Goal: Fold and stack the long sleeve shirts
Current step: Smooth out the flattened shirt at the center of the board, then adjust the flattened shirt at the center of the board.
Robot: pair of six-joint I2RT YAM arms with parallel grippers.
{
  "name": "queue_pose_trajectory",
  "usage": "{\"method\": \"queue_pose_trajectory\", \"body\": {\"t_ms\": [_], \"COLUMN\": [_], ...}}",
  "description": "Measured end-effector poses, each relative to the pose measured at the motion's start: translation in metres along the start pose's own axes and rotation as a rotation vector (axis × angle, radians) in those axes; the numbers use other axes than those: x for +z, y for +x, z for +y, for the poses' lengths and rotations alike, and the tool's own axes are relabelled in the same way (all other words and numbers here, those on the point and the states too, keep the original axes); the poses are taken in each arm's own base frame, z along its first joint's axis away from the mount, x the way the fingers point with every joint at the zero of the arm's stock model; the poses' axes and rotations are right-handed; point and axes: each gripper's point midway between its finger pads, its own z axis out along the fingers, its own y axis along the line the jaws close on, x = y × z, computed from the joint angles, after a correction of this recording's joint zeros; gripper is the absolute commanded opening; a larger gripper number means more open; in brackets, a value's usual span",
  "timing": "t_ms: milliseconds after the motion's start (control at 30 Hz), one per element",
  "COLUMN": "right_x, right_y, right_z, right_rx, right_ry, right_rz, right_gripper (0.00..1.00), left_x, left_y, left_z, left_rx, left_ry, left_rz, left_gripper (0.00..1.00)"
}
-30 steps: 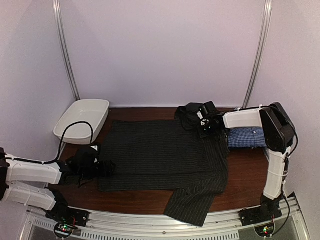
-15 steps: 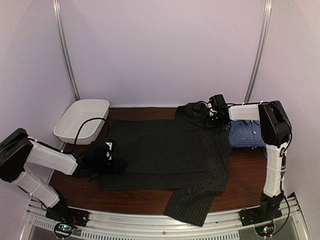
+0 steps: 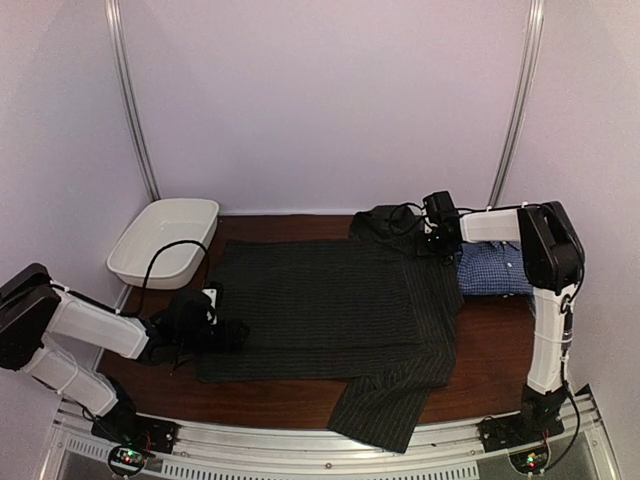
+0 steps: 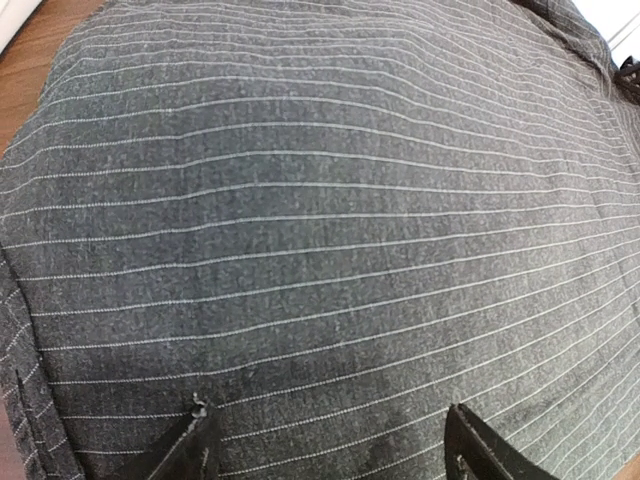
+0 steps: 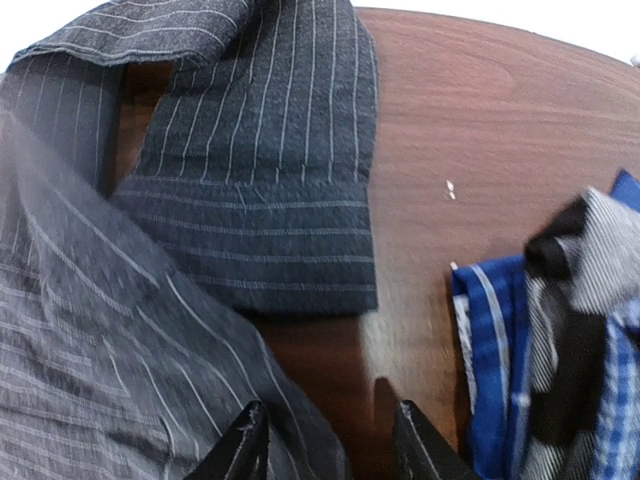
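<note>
The black pinstriped long sleeve shirt (image 3: 320, 300) lies spread flat mid-table, one sleeve (image 3: 380, 408) trailing over the front edge. Its cloth (image 4: 320, 200) fills the left wrist view. My left gripper (image 3: 225, 333) hovers at the shirt's left edge, open (image 4: 330, 447), fingers wide apart with nothing between them. The blue-and-white check shirt (image 3: 490, 272) lies folded at the right. Between it and the black shirt's bunched collar end, my right gripper (image 3: 440, 235) stands open (image 5: 328, 440) over bare wood, its left finger above the black cloth's edge. A folded cuff (image 5: 270, 230) and blue check cloth (image 5: 500, 380) flank it.
A white oval tub (image 3: 165, 240) stands at the back left, close to the shirt's far left corner. The wooden table (image 3: 495, 350) ends at a metal rail in front. Pale walls close in on all three sides.
My left arm has edged its gripper slightly further in over the black shirt's left edge. My right gripper has drawn back and rightward from the bunched collar area toward the blue shirt.
</note>
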Motion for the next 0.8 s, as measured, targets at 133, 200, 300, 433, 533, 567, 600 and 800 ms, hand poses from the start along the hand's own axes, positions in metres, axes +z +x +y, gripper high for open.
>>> {"method": "queue_pose_trajectory", "body": {"t_ms": [133, 200, 300, 433, 533, 567, 600, 800], "right_x": [-0.024, -0.037, -0.057, -0.075, -0.082, -0.083, -0.083, -0.08], "right_y": [0.004, 0.002, 0.003, 0.022, 0.054, 0.065, 0.078, 0.142], "right_z": [-0.002, 0.002, 0.019, 0.048, 0.064, 0.066, 0.065, 0.043], "right_rx": [-0.003, -0.009, -0.033, -0.093, -0.137, -0.144, -0.149, -0.136], "right_ry": [-0.007, -0.019, -0.052, -0.1, -0.125, -0.131, -0.133, -0.104], "right_rz": [-0.01, -0.032, -0.059, -0.06, -0.016, 0.0, 0.023, 0.149], "right_gripper": [0.44, 0.45, 0.45, 0.45, 0.45, 0.46, 0.46, 0.45], "left_x": [-0.006, -0.008, -0.009, -0.011, -0.013, -0.014, -0.015, -0.013], "left_y": [0.003, 0.004, 0.004, 0.004, 0.005, 0.006, 0.006, 0.005], "left_z": [0.005, 0.007, 0.009, 0.011, 0.014, 0.014, 0.015, 0.016], "left_rx": [-0.01, -0.012, -0.016, -0.024, -0.029, -0.029, -0.029, -0.008], "left_ry": [-0.015, -0.022, -0.032, -0.041, -0.054, -0.057, -0.06, -0.075], "left_rz": [-0.001, 0.0, 0.004, 0.005, 0.01, 0.012, 0.015, 0.033], "left_gripper": [0.79, 0.79, 0.79, 0.79, 0.81, 0.81, 0.82, 0.83]}}
